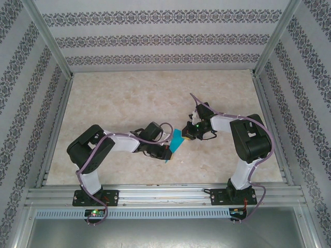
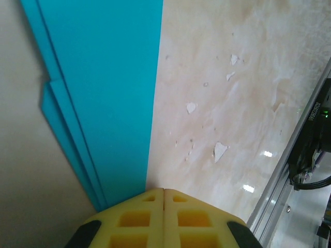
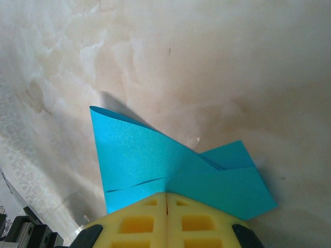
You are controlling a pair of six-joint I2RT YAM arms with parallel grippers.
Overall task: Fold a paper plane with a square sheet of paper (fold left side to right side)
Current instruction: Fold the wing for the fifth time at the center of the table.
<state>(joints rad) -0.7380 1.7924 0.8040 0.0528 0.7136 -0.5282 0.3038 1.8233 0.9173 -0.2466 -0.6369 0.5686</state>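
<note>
Mid-fold, I reckon. My left tool [image 2: 164, 192] and right tool [image 3: 166, 196], pads pressed together, each pinch the creased teal-blue thin paper sheet [image 1: 177, 140] at frame centre. Next: open both tools, letting the paper go.

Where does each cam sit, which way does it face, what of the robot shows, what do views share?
Top external: above and behind the bases, looking down at the table; both arms show, left gripper and right gripper meeting at the paper.
Left wrist: on the left wrist, facing along its shut yellow fingers across paper and table.
Right wrist: on the right wrist, facing down its fingers, shut on the paper.
Shared: all three see the paper and table.
</note>
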